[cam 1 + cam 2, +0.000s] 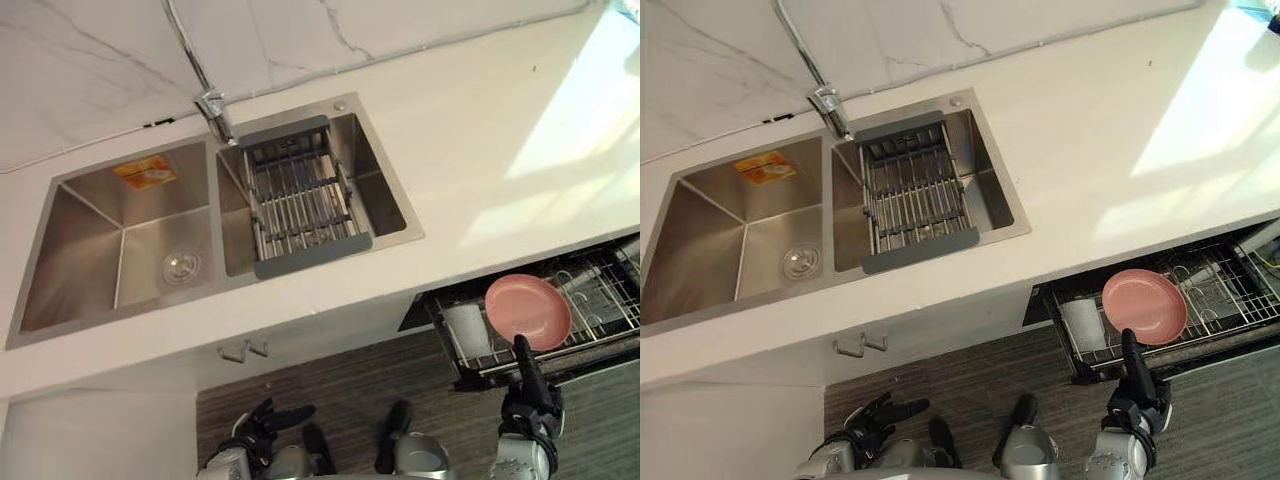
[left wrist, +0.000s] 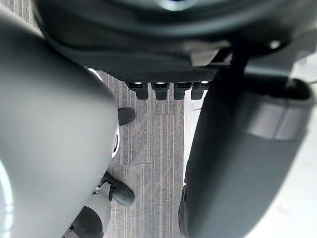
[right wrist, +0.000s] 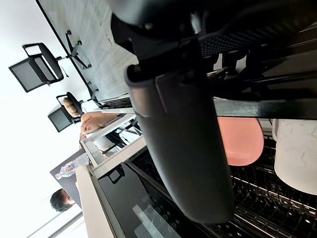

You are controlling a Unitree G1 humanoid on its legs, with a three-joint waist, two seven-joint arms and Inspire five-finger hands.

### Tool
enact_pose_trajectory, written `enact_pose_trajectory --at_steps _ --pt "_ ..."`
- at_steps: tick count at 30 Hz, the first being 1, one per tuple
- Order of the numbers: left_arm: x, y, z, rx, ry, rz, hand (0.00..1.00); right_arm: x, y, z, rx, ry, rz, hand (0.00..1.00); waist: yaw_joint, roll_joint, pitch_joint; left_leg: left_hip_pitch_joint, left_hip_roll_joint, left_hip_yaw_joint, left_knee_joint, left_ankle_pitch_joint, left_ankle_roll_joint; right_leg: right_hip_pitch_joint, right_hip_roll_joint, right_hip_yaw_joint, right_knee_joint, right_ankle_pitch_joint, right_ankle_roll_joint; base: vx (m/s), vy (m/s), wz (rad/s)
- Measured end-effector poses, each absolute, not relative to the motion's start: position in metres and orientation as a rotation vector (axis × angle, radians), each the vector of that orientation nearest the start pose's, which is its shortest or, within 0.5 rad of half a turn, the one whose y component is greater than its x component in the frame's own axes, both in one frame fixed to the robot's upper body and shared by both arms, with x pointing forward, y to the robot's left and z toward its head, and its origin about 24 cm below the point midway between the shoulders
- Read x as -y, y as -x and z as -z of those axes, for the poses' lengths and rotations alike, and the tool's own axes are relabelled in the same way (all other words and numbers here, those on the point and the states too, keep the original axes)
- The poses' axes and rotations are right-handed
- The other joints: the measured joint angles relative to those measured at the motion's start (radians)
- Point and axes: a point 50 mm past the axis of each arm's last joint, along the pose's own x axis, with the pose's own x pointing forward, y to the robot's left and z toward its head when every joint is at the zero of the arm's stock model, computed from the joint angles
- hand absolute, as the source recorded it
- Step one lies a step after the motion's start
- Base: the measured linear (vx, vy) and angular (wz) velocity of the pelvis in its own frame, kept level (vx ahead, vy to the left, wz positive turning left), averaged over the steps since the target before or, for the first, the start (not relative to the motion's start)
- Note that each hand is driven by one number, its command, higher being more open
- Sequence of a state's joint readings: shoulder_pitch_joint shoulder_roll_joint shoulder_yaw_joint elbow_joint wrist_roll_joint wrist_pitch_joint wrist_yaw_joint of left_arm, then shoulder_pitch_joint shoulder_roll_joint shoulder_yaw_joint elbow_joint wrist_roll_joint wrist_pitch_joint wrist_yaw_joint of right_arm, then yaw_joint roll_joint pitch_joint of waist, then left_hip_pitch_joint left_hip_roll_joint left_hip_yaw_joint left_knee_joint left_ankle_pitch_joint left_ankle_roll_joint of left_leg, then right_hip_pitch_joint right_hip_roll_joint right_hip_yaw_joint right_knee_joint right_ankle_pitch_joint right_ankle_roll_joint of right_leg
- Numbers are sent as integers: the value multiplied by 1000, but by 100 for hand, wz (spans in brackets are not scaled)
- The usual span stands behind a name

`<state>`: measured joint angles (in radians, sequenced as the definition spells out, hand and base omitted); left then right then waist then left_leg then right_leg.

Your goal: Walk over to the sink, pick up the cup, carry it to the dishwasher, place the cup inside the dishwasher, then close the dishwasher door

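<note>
White cup (image 1: 466, 328) stands beside round pink plate (image 1: 527, 311).

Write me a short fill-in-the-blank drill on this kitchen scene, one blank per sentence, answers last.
1. The plate standing in the dishwasher rack is ____ in colour.
2. The white cup sits in that rack on the plate's ____ side.
3. In the sink, the grey drain rack lies across the ____ basin.
4. The robot hand stretched toward the dishwasher rack is the robot's ____ one.
Answers: pink; left; right; right.
</note>
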<state>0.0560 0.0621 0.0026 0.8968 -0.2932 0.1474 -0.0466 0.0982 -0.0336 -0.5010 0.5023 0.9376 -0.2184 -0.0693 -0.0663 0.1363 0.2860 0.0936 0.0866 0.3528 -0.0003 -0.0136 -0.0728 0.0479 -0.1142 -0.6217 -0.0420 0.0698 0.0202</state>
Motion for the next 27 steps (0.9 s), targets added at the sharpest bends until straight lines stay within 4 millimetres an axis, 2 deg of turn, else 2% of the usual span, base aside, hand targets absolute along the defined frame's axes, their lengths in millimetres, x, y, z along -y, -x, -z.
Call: enact_pose_trajectory --at_steps 8,10,13,18,22,27 --pt "-171 -115 154 -1086 271 -140 100 288 -191 56 -69 -976 814 100 30 16 -11 -40 2 -67 0 39 2 3 1 -80 -10 1 -4 -54 -19 26" --pt "-172 -115 154 -1084 283 -138 100 287 -199 54 -67 -987 790 100 47 23 -15 -45 3 -73 2 43 5 3 1 -92 -12 1 -8 -42 20 9" --pt "-174 -111 155 -1078 300 -147 100 281 -209 51 -62 -1010 729 100 65 33 -21 -57 3 -84 11 44 6 3 4 -101 -21 7 -16 -24 28 8" --pt "-177 -110 154 -1056 306 -160 100 270 -231 38 -26 -1011 620 100 69 35 -23 -67 11 -95 11 45 6 4 16 -109 -35 17 -25 -7 11 5" --pt "-181 -108 155 -1047 293 -182 100 256 -230 41 -44 -998 535 100 66 36 -22 -68 16 -94 9 44 5 3 25 -107 -43 18 -27 0 0 0" --pt "-182 -100 155 -1019 274 -202 100 244 -216 48 -124 -886 433 100 72 36 -22 -67 22 -94 1 43 4 3 31 -107 -43 16 -30 45 23 1"
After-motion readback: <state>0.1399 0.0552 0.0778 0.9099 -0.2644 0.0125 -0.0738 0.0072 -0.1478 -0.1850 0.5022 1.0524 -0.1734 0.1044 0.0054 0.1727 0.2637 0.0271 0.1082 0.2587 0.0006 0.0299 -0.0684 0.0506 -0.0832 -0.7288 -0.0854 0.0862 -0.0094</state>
